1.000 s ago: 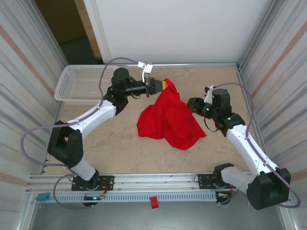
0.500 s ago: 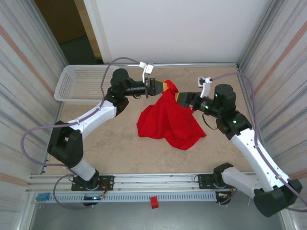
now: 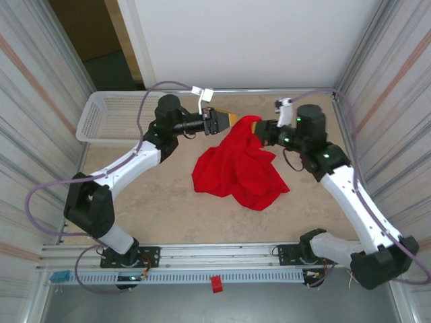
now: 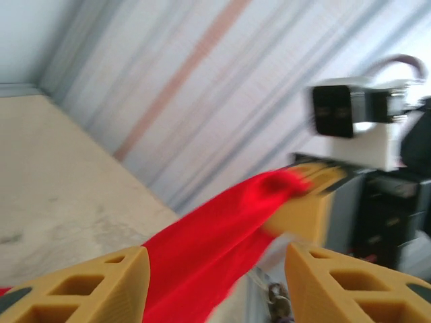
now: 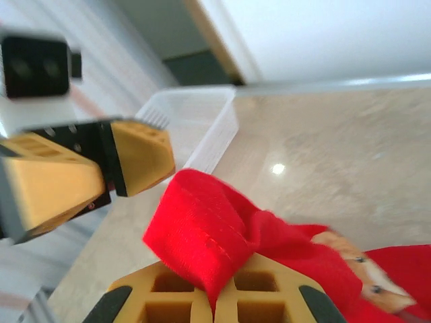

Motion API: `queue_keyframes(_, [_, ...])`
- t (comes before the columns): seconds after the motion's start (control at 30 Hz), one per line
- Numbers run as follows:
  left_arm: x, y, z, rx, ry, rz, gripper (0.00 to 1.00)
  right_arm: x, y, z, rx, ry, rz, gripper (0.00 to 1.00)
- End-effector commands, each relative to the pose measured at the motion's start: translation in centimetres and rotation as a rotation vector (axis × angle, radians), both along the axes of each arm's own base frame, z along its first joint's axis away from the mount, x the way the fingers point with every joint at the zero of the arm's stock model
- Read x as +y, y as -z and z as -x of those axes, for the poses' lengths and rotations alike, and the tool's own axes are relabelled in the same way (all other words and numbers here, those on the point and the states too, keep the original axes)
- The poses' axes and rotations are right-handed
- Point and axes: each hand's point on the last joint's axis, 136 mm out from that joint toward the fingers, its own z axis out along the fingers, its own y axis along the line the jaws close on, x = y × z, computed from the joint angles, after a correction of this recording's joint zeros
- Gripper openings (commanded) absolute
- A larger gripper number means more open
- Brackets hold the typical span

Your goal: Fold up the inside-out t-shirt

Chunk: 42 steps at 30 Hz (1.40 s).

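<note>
Inside-out t-shirt [image 3: 236,168] sits mid-table as a rumpled red heap, with one corner pulled up to a peak toward the upper centre of the top view. That peak is what matters. The right gripper [image 3: 259,131] comes in from the right and has it pinched. In the right wrist view the jaws are pressed together on a fold of red cloth at the bottom edge, so that grip looks solid.

The left gripper [image 3: 227,120] points in from the left, just beside the same peak and almost nose to nose with the right one. Its jaws stand apart. In the left wrist view the two yellow fingers [image 4: 94,282] sit at the bottom corners, and a strip of red runs up between them toward the other gripper without being squeezed.

So the cloth lies straight ahead of the open left jaws, and the shirt's long axis runs from that held peak down toward the lower right of the heap. My guess is the next move hangs on the left jaws finding a second grab point along that edge — the right arm already owns this one.

The white basket [image 3: 111,114] sits at the upper left, well apart from the shirt. No brand, tag or lettering I can read anywhere — the wrist shots are too blurry.
</note>
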Motion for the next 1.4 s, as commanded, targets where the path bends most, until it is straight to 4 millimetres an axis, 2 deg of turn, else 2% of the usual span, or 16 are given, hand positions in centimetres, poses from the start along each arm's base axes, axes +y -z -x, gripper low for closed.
queue_keyframes(0.0, [3.7, 5.3, -2.5, 0.083, -0.225, -0.198, 0.57, -3.1, -4.0, 2.5, -0.091, 0.053, -0.033, 0.0])
queue_keyframes(0.1, [6.1, 11.3, -3.3, 0.17, -0.347, -0.395, 0.59, -4.8, -3.0, 3.7, -0.063, 0.099, -0.029, 0.0])
queue_keyframes(0.2, [8.0, 15.1, -3.6, 0.218, -0.42, -0.533, 0.59, -5.8, 0.5, 5.5, 0.017, 0.132, -0.002, 0.0])
queue_keyframes(0.3, [9.0, 17.2, -3.8, 0.242, -0.452, -0.621, 0.6, -7.8, 5.9, 7.9, 0.143, 0.237, 0.037, 0.0])
queue_keyframes(0.4, [9.4, 18.5, -4.2, 0.265, -0.46, -0.68, 0.6, -13.6, 13.2, 10.6, 0.379, 0.593, 0.089, 0.0])
queue_keyframes(0.43, [9.4, 19.0, -4.3, 0.27, -0.46, -0.697, 0.6, -14.9, 15.0, 11.6, 0.429, 0.675, 0.101, 0.05])
queue_keyframes(0.47, [9.5, 19.5, -4.5, 0.282, -0.461, -0.713, 0.6, -15.7, 16.4, 12.2, 0.448, 0.725, 0.098, 0.3])
queue_keyframes(0.5, [9.5, 20.1, -4.7, 0.29, -0.461, -0.731, 0.61, -15.9, 17.0, 12.3, 0.447, 0.748, 0.072, 0.46])
queue_keyframes(0.6, [9.5, 22.0, -5.0, 0.317, -0.447, -0.781, 0.61, -15.5, 16.6, 11.5, 0.419, 0.747, 0.022, 0.56])
queue_keyframes(0.77, [8.5, 25.1, -5.7, 0.334, -0.396, -0.86, 0.62, -12.7, 14.3, 8.2, 0.408, 0.601, 0.021, 0.58])
queue_keyframes(0.93, [5.0, 27.3, -5.7, 0.35, -0.249, -0.82, 0.63, -9.1, 13.1, 5.0, 0.417, 0.424, 0.011, 0.62])
queue_keyframes(0.97, [4.3, 27.6, -5.7, 0.359, -0.225, -0.802, 0.6, -8.4, 13.3, 4.5, 0.422, 0.399, 0.015, 0.62])
queue_keyframes(1.0, [3.8, 27.7, -5.7, 0.365, -0.205, -0.785, 0.5, -7.7, 13.3, 4.1, 0.417, 0.377, 0.016, 0.63])
queue_keyframes(1.1, [2.9, 26.4, -6.5, 0.35, -0.192, -0.749, 0.02, -5.8, 13.4, 3.0, 0.412, 0.321, 0.023, 0.63])
queue_keyframes(1.2, [3.1, 20.8, -8.1, 0.269, -0.23, -0.672, 0.0, -4.4, 12.8, 2.0, 0.401, 0.277, 0.01, 0.63])
queue_keyframes(1.37, [4.2, 5.8, -9.1, 0.08, -0.303, -0.437, 0.0, -3.6, 9.9, 0.4, 0.331, 0.252, -0.015, 0.63])
